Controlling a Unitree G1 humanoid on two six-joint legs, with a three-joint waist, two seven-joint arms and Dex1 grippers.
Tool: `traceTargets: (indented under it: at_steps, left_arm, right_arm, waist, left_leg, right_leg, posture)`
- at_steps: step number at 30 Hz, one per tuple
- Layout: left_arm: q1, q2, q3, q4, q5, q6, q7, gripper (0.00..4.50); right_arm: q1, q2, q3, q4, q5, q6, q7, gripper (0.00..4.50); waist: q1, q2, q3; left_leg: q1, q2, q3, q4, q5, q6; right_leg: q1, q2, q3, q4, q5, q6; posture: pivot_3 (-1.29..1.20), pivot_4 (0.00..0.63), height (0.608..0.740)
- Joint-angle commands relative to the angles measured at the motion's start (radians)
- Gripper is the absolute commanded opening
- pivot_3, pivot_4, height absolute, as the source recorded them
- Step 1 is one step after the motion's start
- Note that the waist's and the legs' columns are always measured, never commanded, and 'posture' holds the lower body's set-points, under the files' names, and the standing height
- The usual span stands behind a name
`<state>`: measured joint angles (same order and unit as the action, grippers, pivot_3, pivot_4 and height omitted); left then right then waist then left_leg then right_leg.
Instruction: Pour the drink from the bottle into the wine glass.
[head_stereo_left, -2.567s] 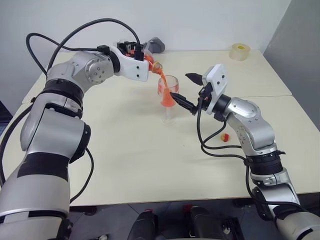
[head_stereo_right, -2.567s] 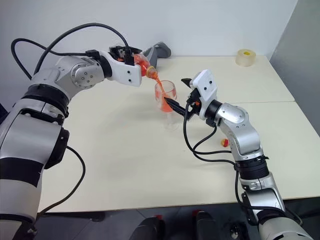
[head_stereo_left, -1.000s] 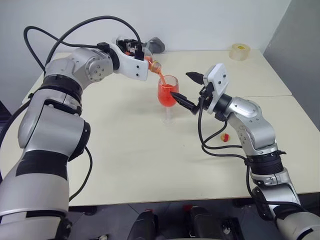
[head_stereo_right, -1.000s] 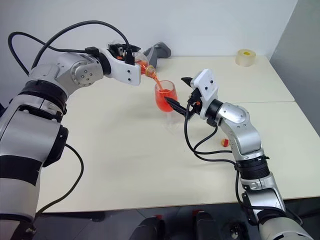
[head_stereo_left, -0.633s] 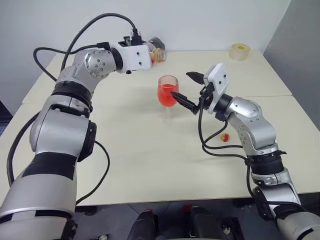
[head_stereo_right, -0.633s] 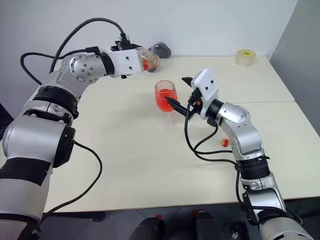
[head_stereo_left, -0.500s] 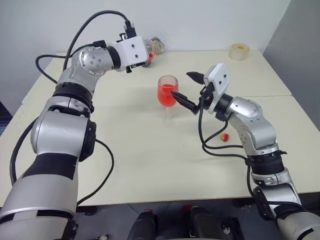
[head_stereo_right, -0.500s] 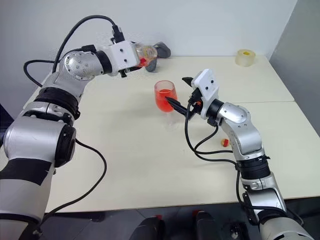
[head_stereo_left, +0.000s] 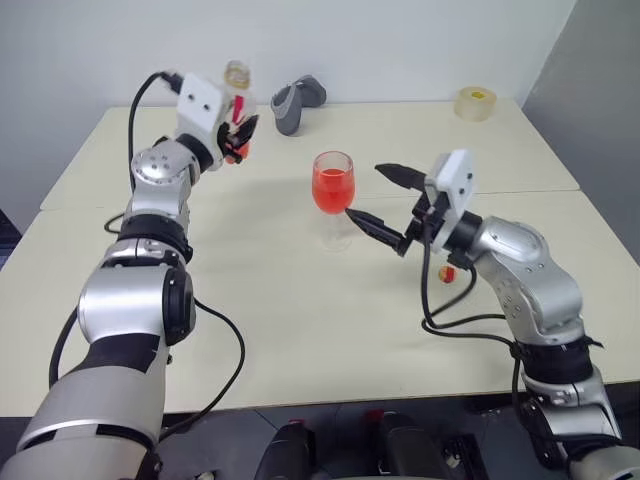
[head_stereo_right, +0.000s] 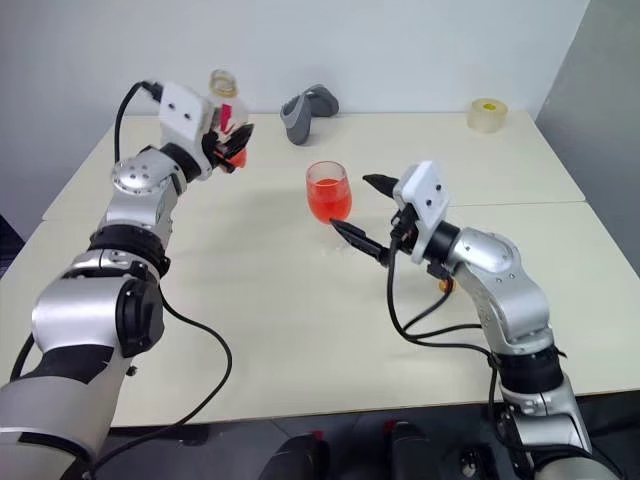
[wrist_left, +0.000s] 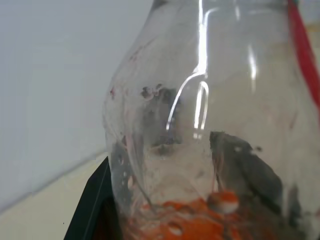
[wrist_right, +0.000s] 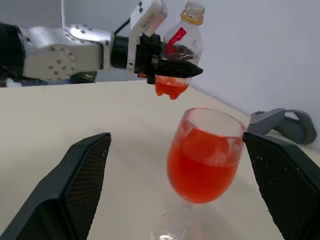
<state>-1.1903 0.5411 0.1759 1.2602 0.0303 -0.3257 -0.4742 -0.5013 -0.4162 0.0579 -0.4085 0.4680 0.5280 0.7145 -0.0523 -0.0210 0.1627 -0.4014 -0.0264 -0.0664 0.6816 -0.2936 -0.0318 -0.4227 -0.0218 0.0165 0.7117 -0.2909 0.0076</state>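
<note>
Head pair looking down across the table (head_stereo_left: 300, 330). Wrist views: one pressed against the bottle (wrist_left: 210, 125), one level toward the wine glass (wrist_right: 205, 160), shared with head views.

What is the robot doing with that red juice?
It has been pouring drink from a bottle into a wine glass. The left pincer holds the bottle upright, off to the side, with just a little red left at the bottom. The wine glass stands on the table, filled with red drink. The right pincer is open near the glass, not touching it.
</note>
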Motion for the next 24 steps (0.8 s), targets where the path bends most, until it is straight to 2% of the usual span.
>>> traceTargets:
  at_steps: [1,6,12,17,24]
  left_arm:
    - [0.072,0.018,0.051,-0.108,-0.061,0.035,0.064,1.95]
    - [0.249,-0.019,0.105,-0.23,-0.136,0.082,0.097,1.95]
    - [0.36,-0.095,0.145,-0.346,-0.22,0.134,0.116,1.95]
    - [0.412,-0.141,0.149,-0.399,-0.253,0.154,0.122,1.95]
    - [0.426,-0.154,0.138,-0.379,-0.258,0.161,0.1,1.95]
  right_arm:
    - [0.051,-0.019,-0.047,-0.122,0.118,0.052,0.017,4.5]
    - [0.157,-0.026,-0.023,-0.156,0.1,0.034,-0.007,4.5]
    - [0.171,0.01,0.01,-0.142,0.055,-0.005,-0.057,4.5]
    - [0.161,0.036,0.018,-0.129,0.029,-0.018,-0.094,4.5]
    - [0.139,0.024,0.007,-0.105,0.015,-0.016,-0.098,4.5]
  waist:
    - [0.002,-0.001,-0.001]
    - [0.004,-0.003,-0.002]
    - [0.019,-0.005,-0.003]
    - [0.021,-0.006,-0.004]
    - [0.021,-0.006,-0.004]
  left_leg:
    - [0.0,0.0,-0.001,0.0,0.0,0.0]
    - [0.001,0.0,-0.002,0.0,0.0,0.0]
    - [0.0,-0.001,-0.002,0.001,0.0,0.0]
    - [0.001,-0.001,-0.002,0.001,0.0,0.0]
    - [0.001,-0.001,-0.002,0.001,0.0,0.0]
  right_leg:
    - [0.001,0.0,0.0,0.0,0.0,0.0]
    - [0.001,0.0,0.0,-0.001,0.0,0.0]
    - [0.002,0.0,0.0,0.0,0.0,0.0]
    - [0.002,-0.001,0.0,0.0,0.0,0.0]
    - [0.002,0.0,0.0,0.0,0.0,0.0]
  posture:
    - [0.0,0.15,0.74]
    - [0.0,0.15,0.74]
    - [0.0,0.15,0.74]
    - [0.0,0.15,0.74]
    - [0.0,0.15,0.74]
